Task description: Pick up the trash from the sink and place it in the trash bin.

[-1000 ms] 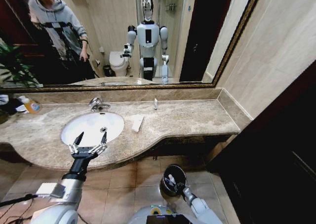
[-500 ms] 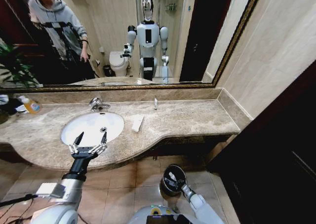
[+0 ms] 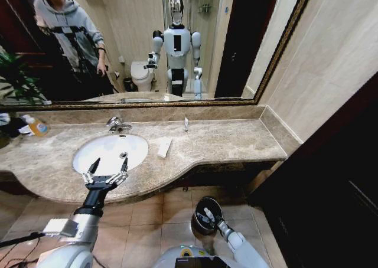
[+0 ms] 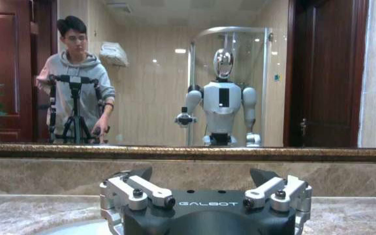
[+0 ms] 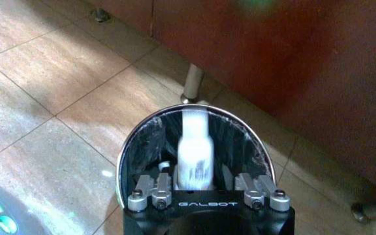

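The white oval sink (image 3: 106, 145) sits in the beige marble counter with nothing lying in its basin. My left gripper (image 3: 110, 162) hangs open over the sink's front rim, and the left wrist view shows the same open gripper (image 4: 201, 174) facing the mirror. A flat white bar (image 3: 164, 147) lies on the counter right of the sink. A slim white vial (image 3: 186, 124) stands by the back wall. Down on the floor, my right gripper (image 3: 209, 217) is at the black trash bin (image 3: 198, 207). In the right wrist view that gripper (image 5: 204, 182) is open over the trash bin (image 5: 242, 129), with a blurred white bottle (image 5: 195, 147) inside.
A bottle of orange liquid (image 3: 37, 126) stands at the counter's far left, and a chrome faucet (image 3: 116, 124) stands behind the basin. A metal counter leg (image 5: 191, 84) rises just beyond the bin. Dark wood panels close off the right side. The mirror reflects a person.
The right arm has shifted slightly at the bin, and the white piece seen in the bin's mouth still shows plainly from the head. The left gripper has not moved.
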You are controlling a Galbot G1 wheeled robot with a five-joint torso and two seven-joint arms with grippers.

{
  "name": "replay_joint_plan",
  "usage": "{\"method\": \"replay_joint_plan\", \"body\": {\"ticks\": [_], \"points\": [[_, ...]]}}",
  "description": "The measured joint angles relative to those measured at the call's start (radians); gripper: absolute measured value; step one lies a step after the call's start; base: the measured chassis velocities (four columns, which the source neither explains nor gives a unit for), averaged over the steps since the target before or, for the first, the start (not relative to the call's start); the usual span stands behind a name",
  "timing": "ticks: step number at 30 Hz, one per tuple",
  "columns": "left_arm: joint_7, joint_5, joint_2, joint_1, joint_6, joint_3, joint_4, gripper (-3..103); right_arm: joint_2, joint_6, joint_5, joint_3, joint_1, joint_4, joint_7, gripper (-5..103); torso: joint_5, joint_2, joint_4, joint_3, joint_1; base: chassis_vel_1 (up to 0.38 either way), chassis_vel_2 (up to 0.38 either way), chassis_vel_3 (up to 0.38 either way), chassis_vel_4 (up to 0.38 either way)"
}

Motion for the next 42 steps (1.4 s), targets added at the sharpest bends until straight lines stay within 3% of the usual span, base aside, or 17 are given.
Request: {"method": "replay_joint_plan", "body": {"ticks": [4, 6, 13, 28, 30, 31, 34, 39, 42], "points": [[0.000, 0.000, 0.000, 0.000, 0.000, 0.000, 0.000, 100, -0.005, 0.000, 0.013, 0.000, -0.006, 0.010, 0.000, 65, -0.0001, 0.000, -0.0001, 0.000, 0.000, 0.000, 0.000, 0.000, 0.000], [0.000, 0.000, 0.000, 0.000, 0.000, 0.000, 0.000, 100, -0.005, 0.000, 0.016, 0.000, -0.008, 0.014, 0.000, 65, 0.0000, 0.000, 0.0000, 0.000, 0.000, 0.000, 0.000, 0.000, 0.000], [0.000, 0.000, 0.000, 0.000, 0.000, 0.000, 0.000, 100, -0.007, 0.000, 0.020, -0.001, -0.017, 0.028, 0.000, 97, -0.0001, 0.000, 0.0000, 0.000, 0.000, 0.000, 0.000, 0.000, 0.000], [0.000, 0.000, 0.000, 0.000, 0.000, 0.000, 0.000, 100, -0.011, -0.010, 0.048, 0.004, -0.050, 0.105, -0.011, 100, 0.0000, 0.000, 0.0000, 0.000, 0.000, 0.000, 0.000, 0.000, 0.000], [0.000, 0.000, 0.000, 0.000, 0.000, 0.000, 0.000, 100, -0.027, -0.021, 0.164, 0.009, -0.093, 0.201, -0.013, 100, 0.0002, 0.000, 0.0001, 0.000, 0.000, 0.000, 0.000, 0.000, 0.000], [0.000, 0.000, 0.000, 0.000, 0.000, 0.000, 0.000, 100, -0.027, -0.021, 0.164, 0.009, -0.093, 0.201, -0.013, 100, 0.0002, 0.000, 0.0001, 0.000, 0.000, 0.000, 0.000, 0.000, 0.000], [0.000, 0.000, 0.000, 0.000, 0.000, 0.000, 0.000, 100, -0.050, -0.042, 0.284, 0.048, -0.178, 0.373, 0.003, 100, 0.0000, 0.000, 0.0000, 0.000, 0.000, 0.000, 0.000, 0.000, 0.000], [0.000, 0.000, 0.000, 0.000, 0.000, 0.000, 0.000, 100, -0.054, -0.006, 0.323, 0.173, -0.290, 0.558, 0.014, 100, 0.0000, 0.000, 0.0000, 0.000, 0.000, 0.000, 0.000, 0.000, 0.000], [0.000, 0.000, 0.000, 0.000, 0.000, 0.000, 0.000, 100, -0.074, 0.000, 0.411, 0.247, -0.389, 0.703, 0.015, 100, 0.0000, 0.000, -0.0002, 0.000, 0.000, 0.000, 0.000, 0.000, 0.000]]}}
